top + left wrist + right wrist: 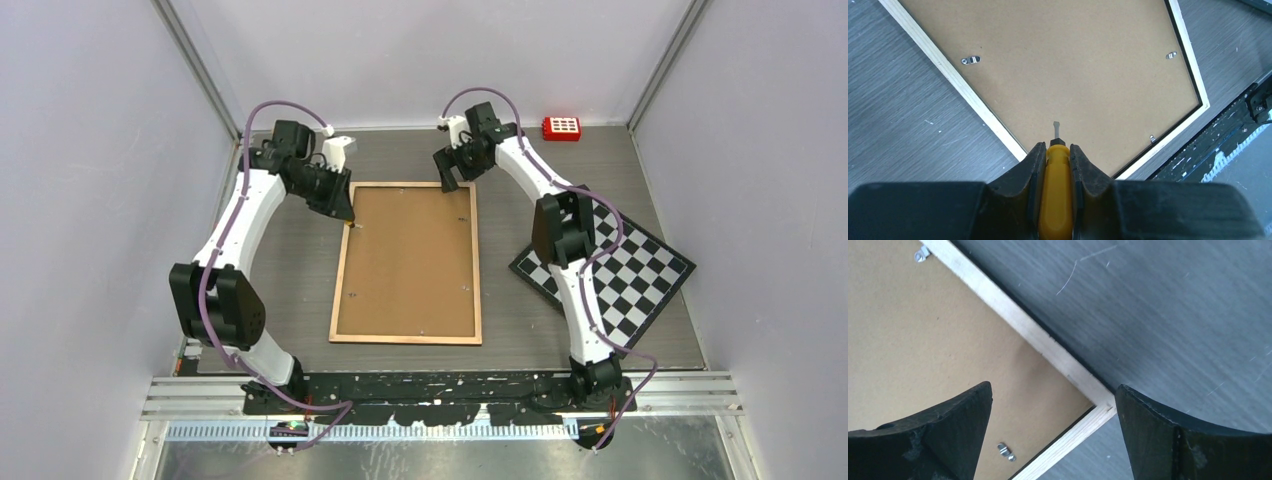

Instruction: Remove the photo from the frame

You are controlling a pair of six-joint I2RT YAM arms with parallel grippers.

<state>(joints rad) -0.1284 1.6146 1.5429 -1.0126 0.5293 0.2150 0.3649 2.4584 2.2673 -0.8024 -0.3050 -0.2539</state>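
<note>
The frame (405,340) lies face down at the table's middle, showing its brown backing board (410,260) and pale wood rim. The photo is hidden beneath that board. My left gripper (343,212) hovers over the frame's far left edge, shut on a yellow-handled screwdriver (1058,190) whose flat blade (1055,129) points at the board. Small metal clips (970,60) sit along the rim (948,75). My right gripper (447,180) stands open over the far right corner (1105,407), its fingers (1168,430) wide apart and empty, with another clip (1007,451) below.
A black-and-white checkerboard (610,275) lies at the right, partly under the right arm. A red block (561,128) sits at the far right corner. Pale walls enclose the table on three sides. A metal rail (450,395) runs along the near edge.
</note>
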